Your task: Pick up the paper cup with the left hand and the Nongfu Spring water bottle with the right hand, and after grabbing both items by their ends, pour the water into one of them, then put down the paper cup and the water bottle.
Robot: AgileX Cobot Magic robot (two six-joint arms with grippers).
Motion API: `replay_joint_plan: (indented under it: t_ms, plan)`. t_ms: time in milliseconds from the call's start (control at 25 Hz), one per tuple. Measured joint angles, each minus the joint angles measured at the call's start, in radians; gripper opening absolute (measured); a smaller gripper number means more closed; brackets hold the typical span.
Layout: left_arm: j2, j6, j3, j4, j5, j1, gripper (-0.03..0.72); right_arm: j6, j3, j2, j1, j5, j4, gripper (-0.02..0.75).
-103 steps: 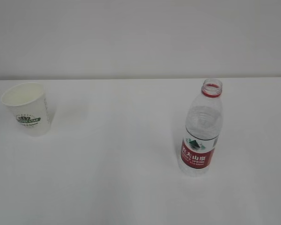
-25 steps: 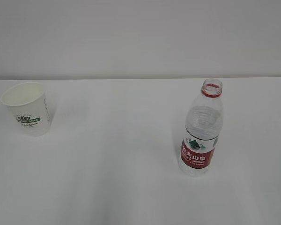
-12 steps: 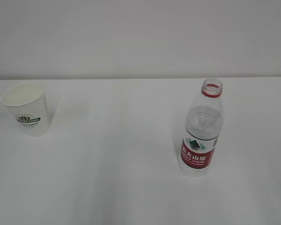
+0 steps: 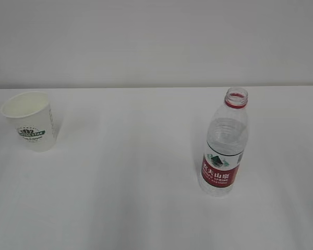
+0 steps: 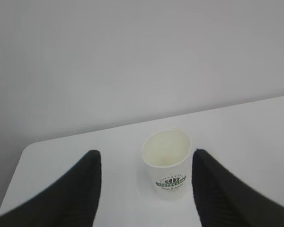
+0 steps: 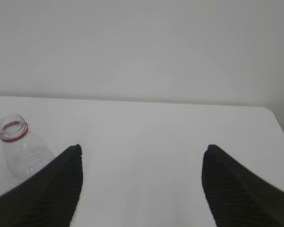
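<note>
Exterior view: cup and bottle stand untouched, well apart, on the table.
The cup stands upright at far left; the bottle, uncapped and upright, stands right of centre on the table. No arm shows here. Left wrist view: the left gripper has its jaws open and empty, the cup between their lines but beyond the tips. Thin paper will likely crush; grip lightly at mid-wall. Right wrist view: the right gripper has jaws wide open and empty; the bottle sits off to their left, not between them. Thin plastic likely flexes and may spill; grip the body gently.
</note>
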Motion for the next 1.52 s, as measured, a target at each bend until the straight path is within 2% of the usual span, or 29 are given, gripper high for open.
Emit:
replay_joint_plan:
  t_ms: [400, 800, 920, 1040, 1120, 1320, 1520]
  plan:
    - [0.072, 0.000, 0.000, 0.002, -0.120, 0.000, 0.435, 0.000, 0.000, 0.066, 0.000, -0.225, -0.020, 0.590]
    - [0.072, 0.000, 0.000, 0.004, -0.195, 0.000, 0.351, 0.000, 0.000, 0.067, 0.000, -0.336, -0.021, 0.590]
    - [0.072, 0.000, 0.000, 0.013, -0.203, 0.000, 0.396, 0.000, 0.000, 0.067, 0.000, -0.364, -0.021, 0.590]
    - [0.072, 0.000, 0.000, 0.026, -0.223, 0.000, 0.511, 0.000, 0.000, 0.067, 0.000, -0.399, -0.032, 0.590]
    - [0.083, 0.000, 0.000, 0.038, -0.240, 0.000, 0.561, 0.000, 0.000, 0.071, 0.000, -0.436, -0.081, 0.590]
    - [0.147, 0.000, 0.000, 0.053, -0.350, 0.000, 0.566, 0.000, 0.000, 0.123, 0.000, -0.559, -0.153, 0.590]
    - [0.241, 0.000, 0.000, 0.059, -0.446, 0.000, 0.559, 0.000, 0.000, 0.188, 0.000, -0.575, -0.161, 0.590]
